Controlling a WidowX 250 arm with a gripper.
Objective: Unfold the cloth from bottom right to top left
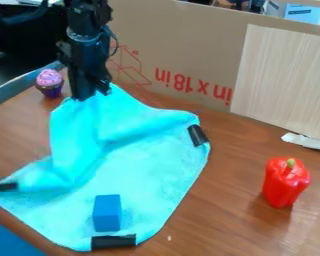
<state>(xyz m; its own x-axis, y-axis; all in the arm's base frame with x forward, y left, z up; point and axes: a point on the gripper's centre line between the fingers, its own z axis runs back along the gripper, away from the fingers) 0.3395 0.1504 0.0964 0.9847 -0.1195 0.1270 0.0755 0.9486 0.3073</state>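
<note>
While its lower and right-hand portions lie spread across the brown wooden desk [223,220], a bright turquoise cloth [152,165] rises in loose folds at its upper left, where its top edge meets the black two-finger end effector [90,95]. The end effector is clamped on the fabric. Black strips mark the cloth's left corner [5,187], bottom edge [113,241] and right edge [198,135]. A solid blue rectangular block [106,212] sits on the cloth, just above the bottom strip. Well apart to the right stands a glossy red bell pepper [285,182] with a green stem; near the end effector, at left, is a purple-based toy cupcake [50,83] with pink topping. Behind stand a brown cardboard panel [189,45] with red print and a pale wood-grain board [283,80].
</note>
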